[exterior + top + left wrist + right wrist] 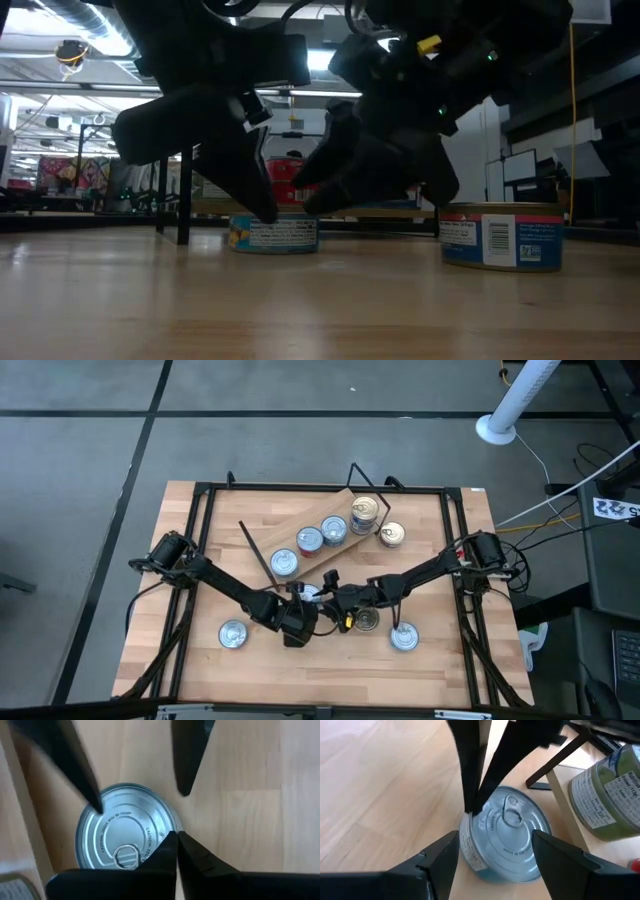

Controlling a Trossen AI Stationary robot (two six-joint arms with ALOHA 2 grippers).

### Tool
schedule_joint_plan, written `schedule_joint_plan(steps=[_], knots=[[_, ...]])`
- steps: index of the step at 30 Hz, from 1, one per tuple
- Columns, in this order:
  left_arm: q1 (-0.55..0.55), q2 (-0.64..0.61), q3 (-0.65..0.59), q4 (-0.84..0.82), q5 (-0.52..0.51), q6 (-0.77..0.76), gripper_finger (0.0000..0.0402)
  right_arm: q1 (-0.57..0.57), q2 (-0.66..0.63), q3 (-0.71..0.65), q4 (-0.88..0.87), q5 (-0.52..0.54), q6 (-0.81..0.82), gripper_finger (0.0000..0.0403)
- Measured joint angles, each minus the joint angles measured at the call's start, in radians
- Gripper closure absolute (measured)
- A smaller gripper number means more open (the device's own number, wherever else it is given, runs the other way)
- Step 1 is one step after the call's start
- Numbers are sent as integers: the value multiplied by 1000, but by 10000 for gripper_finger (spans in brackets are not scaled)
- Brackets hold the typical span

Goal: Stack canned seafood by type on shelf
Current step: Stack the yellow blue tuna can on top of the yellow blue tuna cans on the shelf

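Nearest the low camera, a flat round tin with a blue-and-red label [500, 237] sits alone on the wooden tabletop [320, 300]. Farther back, the right gripper [495, 851] spreads its fingers on either side of a silvery-lidded ring-pull tin [507, 837] without pinching it. The left gripper [176, 840], fingers pressed together, tips touching that tin's rim. Beyond stands the light wood shelf [340, 532], bearing more tins.

Silver-lidded tin [505, 837] flat on the table, more tins [322, 536] in a row on the shelf [345, 500]
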Motion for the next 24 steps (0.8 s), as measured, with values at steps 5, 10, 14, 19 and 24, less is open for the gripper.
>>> schedule_joint_plan(steps=[5, 10, 14, 19, 24], knots=[[0, 0, 0, 0, -1, -85, 401, 0, 0, 0, -52, 0, -10, 153], [0, 0, 3, 1, -1, -93, 401, 0, 0, 0, -52, 0, -33, 153], [4, 0, 24, -2, 4, -124, 401, 0, 0, 0, -46, 0, -89, 153], [15, 0, 43, -1, 3, -180, 402, 8, 0, 0, -53, 0, -161, 153], [28, -7, 49, 4, 2, -243, 401, 44, -1, 0, -70, 28, -235, 153]])
